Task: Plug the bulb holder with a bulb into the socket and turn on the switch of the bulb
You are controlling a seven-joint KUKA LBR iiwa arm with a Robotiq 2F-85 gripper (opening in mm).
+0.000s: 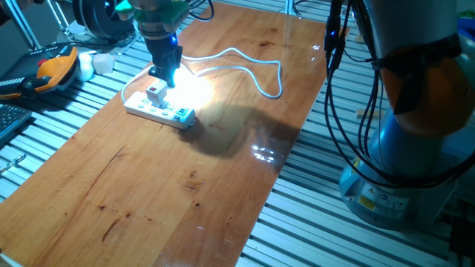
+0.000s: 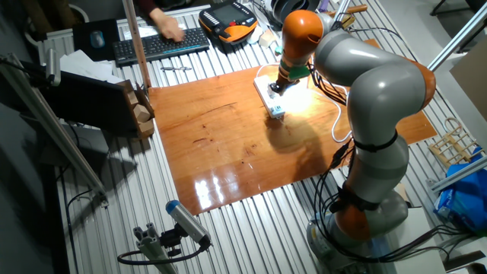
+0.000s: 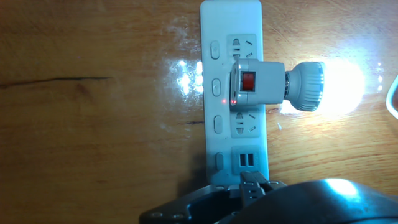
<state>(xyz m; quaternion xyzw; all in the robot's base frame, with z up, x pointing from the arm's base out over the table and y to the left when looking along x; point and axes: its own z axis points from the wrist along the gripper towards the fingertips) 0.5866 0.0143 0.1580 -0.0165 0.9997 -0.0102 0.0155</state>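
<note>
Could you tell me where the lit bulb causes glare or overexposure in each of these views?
Hand view: the bulb is blown out white, with glints on the table left of the socket. One fixed view: a bright patch behind the bulb holder. Other fixed view: a small glow.

No readable text, yellow warning label on robot base (image 1: 369,199) illegible

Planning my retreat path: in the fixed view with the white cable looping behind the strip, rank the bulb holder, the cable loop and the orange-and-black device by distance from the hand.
1. Bulb holder: just below the hand.
2. Cable loop: right.
3. Orange-and-black device: far left, off the table; close to the cable loop in distance.
</note>
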